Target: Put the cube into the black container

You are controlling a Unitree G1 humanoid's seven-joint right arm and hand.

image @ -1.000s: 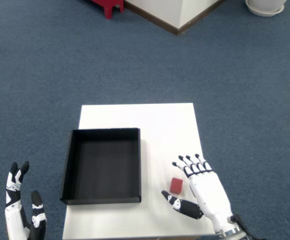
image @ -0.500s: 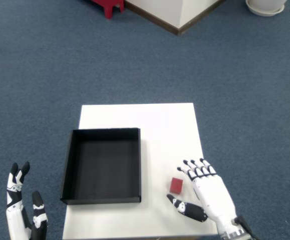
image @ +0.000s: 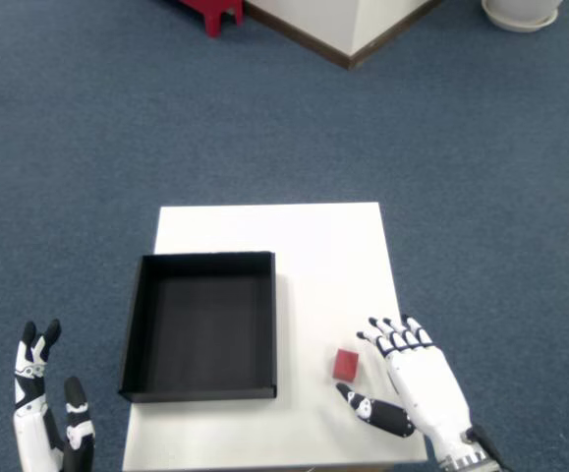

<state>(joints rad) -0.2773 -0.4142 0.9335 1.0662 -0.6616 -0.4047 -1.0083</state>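
A small red cube [image: 345,364] lies on the white table [image: 304,246], just right of the black container [image: 201,325], whose inside holds nothing. My right hand [image: 414,383] hovers at the table's front right corner, slightly right of the cube and apart from it. Its fingers [image: 394,337] are spread and the thumb [image: 374,414] points left below the cube. The hand is open and holds nothing.
The left hand [image: 46,423] is raised off the table's front left corner, over blue carpet. A red stool [image: 210,12], a white wall corner [image: 348,25] and a white pot base [image: 522,14] stand far behind the table.
My right hand has drifted right and toward the front edge, away from the cube. The cube and container have not moved.
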